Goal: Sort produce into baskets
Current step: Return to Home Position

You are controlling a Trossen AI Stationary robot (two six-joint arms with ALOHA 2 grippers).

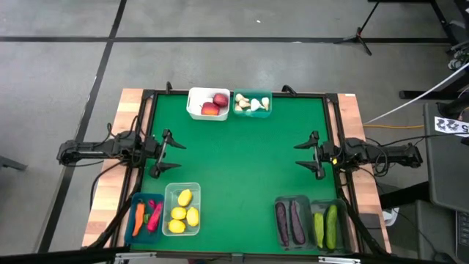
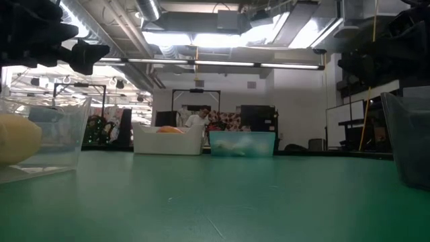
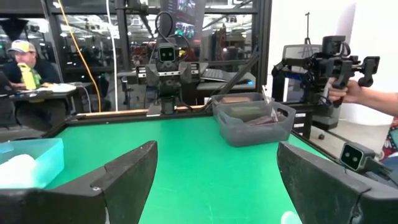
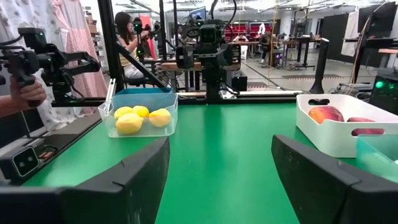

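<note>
All the produce lies in bins on the green table. The white bin point(image 1: 207, 103) holds red apples and the teal bin point(image 1: 253, 104) holds white garlic, both at the far edge. At the near left, the blue bin point(image 1: 144, 217) holds a carrot and chillies, and the clear bin point(image 1: 182, 209) holds lemons. At the near right, one dark bin point(image 1: 290, 221) holds eggplants and the other point(image 1: 327, 225) holds cucumbers. My left gripper point(image 1: 173, 152) is open and empty at the table's left. My right gripper point(image 1: 306, 155) is open and empty at the table's right.
The table has a raised dark frame point(image 1: 238, 94) and wooden side strips point(image 1: 117, 154). People sit at desks in the room beyond point(image 3: 22, 59). A person's hand holds a robot control arm past the table's near side point(image 4: 25, 74).
</note>
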